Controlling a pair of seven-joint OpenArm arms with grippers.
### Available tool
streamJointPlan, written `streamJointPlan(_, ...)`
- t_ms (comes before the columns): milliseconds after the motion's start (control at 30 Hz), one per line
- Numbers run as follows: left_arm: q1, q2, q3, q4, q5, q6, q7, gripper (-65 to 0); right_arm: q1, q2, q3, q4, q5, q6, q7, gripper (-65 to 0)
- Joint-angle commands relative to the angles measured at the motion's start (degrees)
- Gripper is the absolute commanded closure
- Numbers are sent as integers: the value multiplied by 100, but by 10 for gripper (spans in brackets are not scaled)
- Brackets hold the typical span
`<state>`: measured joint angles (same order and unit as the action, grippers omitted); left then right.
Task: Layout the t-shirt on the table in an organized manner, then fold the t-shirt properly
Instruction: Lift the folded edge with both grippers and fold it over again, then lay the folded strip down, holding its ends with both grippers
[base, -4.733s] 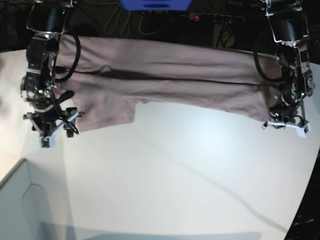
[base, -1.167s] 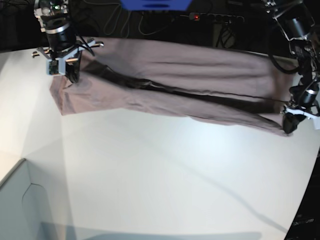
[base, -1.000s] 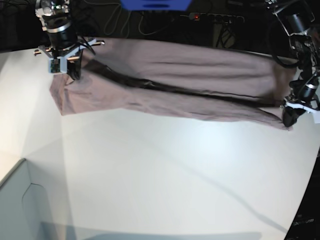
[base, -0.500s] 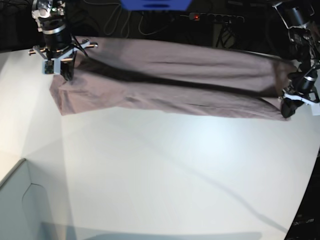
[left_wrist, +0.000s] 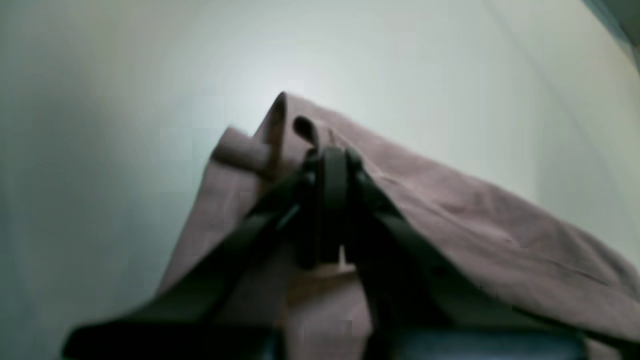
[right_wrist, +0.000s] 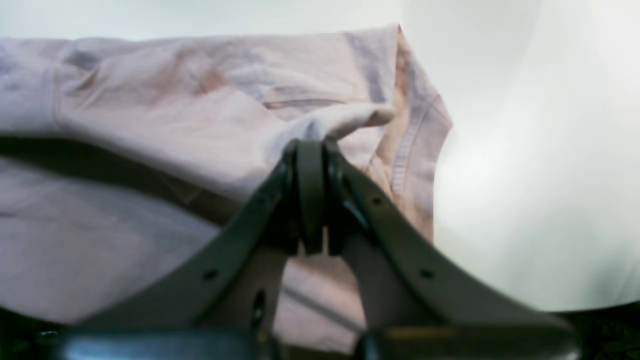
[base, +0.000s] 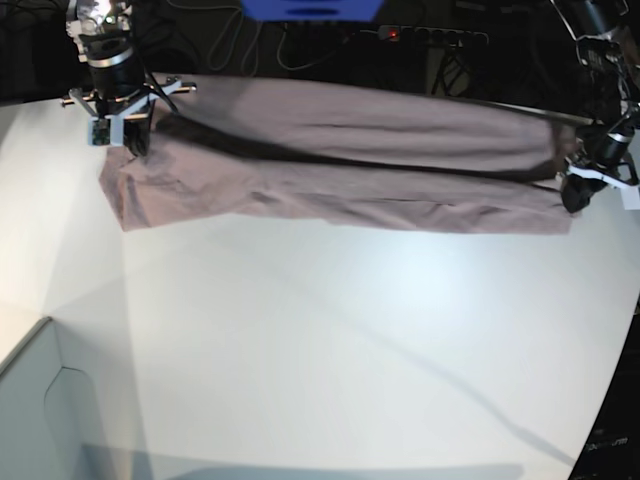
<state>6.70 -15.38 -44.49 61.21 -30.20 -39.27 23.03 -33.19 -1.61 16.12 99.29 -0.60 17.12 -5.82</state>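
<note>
White bench (base: 340, 340) fills most of the base view, with dark cables and a power strip (base: 425, 36) behind its far edge and a pale grey box corner (base: 40, 400) at near left. T-shirt (base: 340, 165) lies stretched left to right along the far side, folded lengthwise with a dark crease. Right end effector (right_wrist: 310, 150), far left, is clenched on a pinch of the cloth. Left end effector (left_wrist: 332, 155), far right, is likewise clamped on the opposite end. The left wrist view is blurred.
</note>
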Motion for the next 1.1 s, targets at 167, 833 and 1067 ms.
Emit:
streamJointPlan(167, -41, -137, -294, 64, -71, -73, -153, -1, -44, 24, -8, 89, 47, -3, 174, 0)
streamJointPlan(833, 3, -14, 146, 46, -53, -73, -153, -221, 18, 33, -192, -491, 29, -3, -116, -51)
streamJointPlan(1067, 196, -23, 75, 108, -123, -73, -144, -512, -70, 33, -25, -201, 29, -3, -116, -227)
